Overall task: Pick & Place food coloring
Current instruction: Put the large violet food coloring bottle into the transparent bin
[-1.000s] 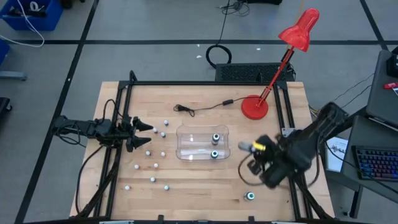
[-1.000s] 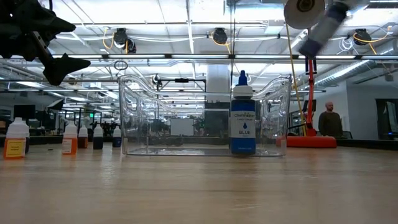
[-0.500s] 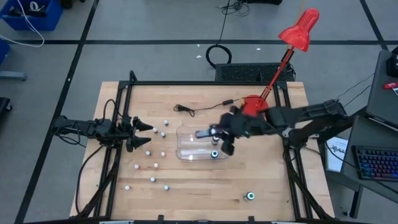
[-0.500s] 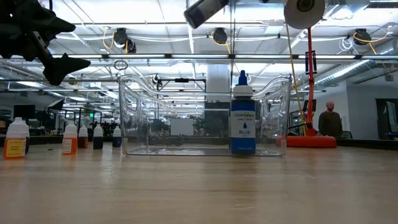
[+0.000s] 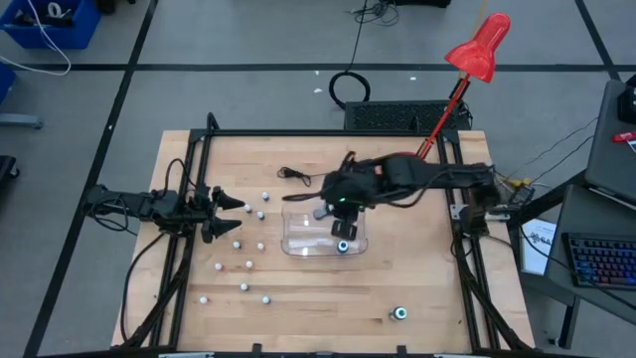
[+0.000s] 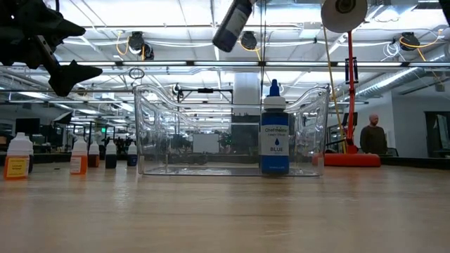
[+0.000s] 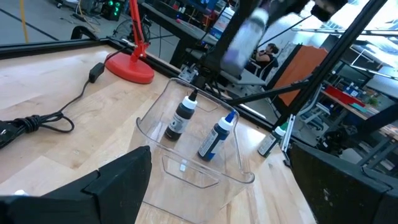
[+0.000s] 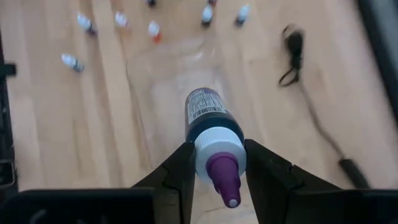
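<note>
Right gripper [image 8: 214, 163] is clamped on a dark bottle [image 8: 208, 121] of food coloring, fingers [image 8: 177, 171] pressed either side of its white cap, purple nozzle pointing back at the wrist. It hangs in the air over the clear tub [image 5: 323, 231], with the tub directly beneath it on the desk [image 5: 427, 288]. Inside the tub stand a blue bottle [image 7: 217, 137] and a black bottle [image 7: 180, 118]. Left gripper [image 5: 227, 215] waits well apart from the tub, jaws spread wide, holding nothing; loose small bottles [image 5: 248, 265] stand just beyond its fingertips.
</note>
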### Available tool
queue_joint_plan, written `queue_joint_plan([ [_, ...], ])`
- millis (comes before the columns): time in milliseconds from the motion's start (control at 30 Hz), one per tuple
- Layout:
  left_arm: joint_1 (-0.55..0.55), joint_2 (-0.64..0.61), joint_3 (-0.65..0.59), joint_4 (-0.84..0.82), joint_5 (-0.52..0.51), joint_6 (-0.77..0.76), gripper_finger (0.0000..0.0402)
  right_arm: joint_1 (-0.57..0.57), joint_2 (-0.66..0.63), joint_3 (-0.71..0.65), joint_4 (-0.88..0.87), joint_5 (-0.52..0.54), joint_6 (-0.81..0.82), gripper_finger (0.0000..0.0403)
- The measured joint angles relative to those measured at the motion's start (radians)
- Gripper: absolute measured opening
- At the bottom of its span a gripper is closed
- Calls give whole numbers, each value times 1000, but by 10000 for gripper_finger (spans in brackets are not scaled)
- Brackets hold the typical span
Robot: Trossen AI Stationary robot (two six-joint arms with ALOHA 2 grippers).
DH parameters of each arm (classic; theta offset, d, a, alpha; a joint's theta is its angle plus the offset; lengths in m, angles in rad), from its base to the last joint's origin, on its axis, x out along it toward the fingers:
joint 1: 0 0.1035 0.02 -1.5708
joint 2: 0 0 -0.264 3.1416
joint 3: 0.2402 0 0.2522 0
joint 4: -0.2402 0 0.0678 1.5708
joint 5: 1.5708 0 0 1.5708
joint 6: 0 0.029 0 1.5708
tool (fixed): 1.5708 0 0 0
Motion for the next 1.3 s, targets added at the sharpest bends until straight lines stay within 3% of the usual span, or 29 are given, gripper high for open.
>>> queue_joint_plan([
  [300, 0, 0, 0, 0, 0, 0, 379, -9, 149, 8, -38, -80, -31, 104],
  [700, 0, 0, 0, 0, 0, 0, 379, -34, 320, 8, -55, -78, -150, 104],
  [1300, 0, 0, 0, 0, 0, 0, 379, -104, 324, 8, -120, -78, -133, 104],
])
